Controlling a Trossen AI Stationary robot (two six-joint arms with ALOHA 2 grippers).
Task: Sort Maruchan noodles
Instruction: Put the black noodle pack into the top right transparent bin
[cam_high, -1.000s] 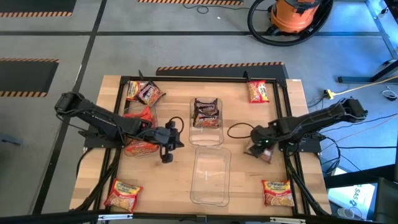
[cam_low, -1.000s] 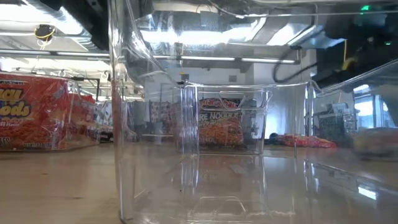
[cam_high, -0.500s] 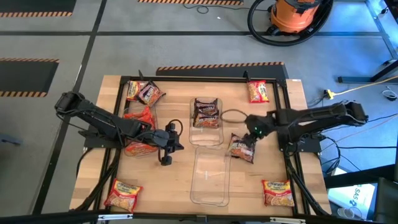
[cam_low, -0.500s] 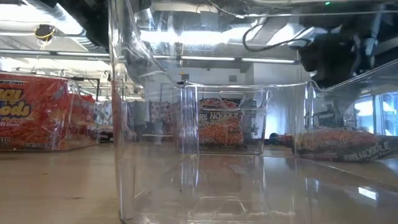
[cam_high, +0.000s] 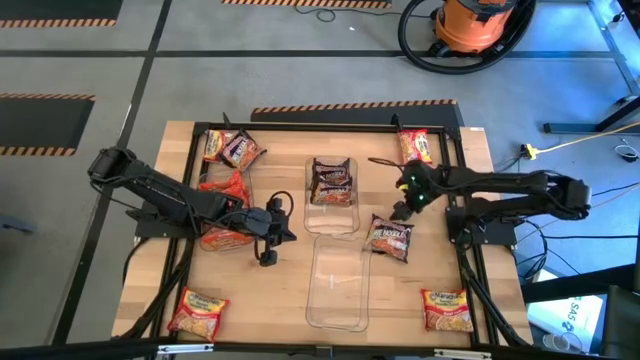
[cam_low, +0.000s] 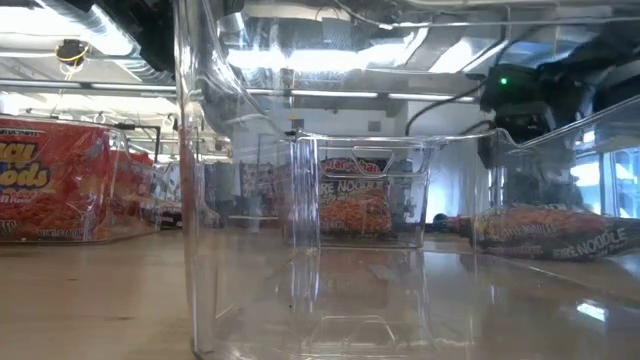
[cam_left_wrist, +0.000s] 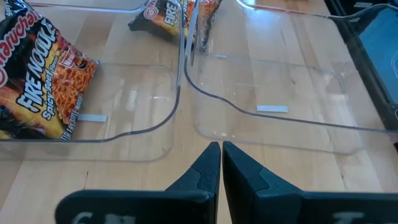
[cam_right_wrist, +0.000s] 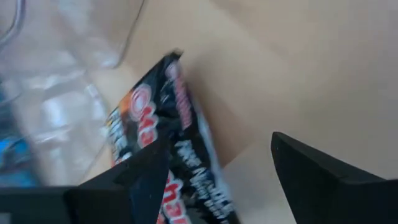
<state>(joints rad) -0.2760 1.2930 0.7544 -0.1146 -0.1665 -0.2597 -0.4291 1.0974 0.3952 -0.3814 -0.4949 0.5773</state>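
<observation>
- High view, far left: two packets (cam_high: 230, 148) overlap near the table's (cam_high: 280, 275) back-left corner; their print is too small to read. An orange-red packet (cam_high: 225, 185) and another (cam_high: 222, 238) lie partly hidden under the left arm. A yellow-and-red packet (cam_high: 198, 312) sits at the front-left corner.
- Left gripper (cam_high: 268, 250) hangs beside the clear bins with its fingers (cam_left_wrist: 208, 165) pressed together, holding nothing.
- Middle: the far bin (cam_high: 331, 205) holds dark packets (cam_high: 332, 182) stacked together; how many cannot be told. The near bin (cam_high: 338, 318) shows only bare wood through its floor. In the low view both bins' clear walls blur what lies behind.
- Right of the bins: a black packet (cam_high: 391, 238) with white lettering lies flat on the table, free of any grip.
- Right gripper (cam_high: 408, 192) hovers just behind that packet, jaws spread apart and empty; its wrist view is smeared.
- Far right: a red-and-yellow packet (cam_high: 415, 147) lies at the back and another packet (cam_high: 447, 308) at the front-right corner.
</observation>
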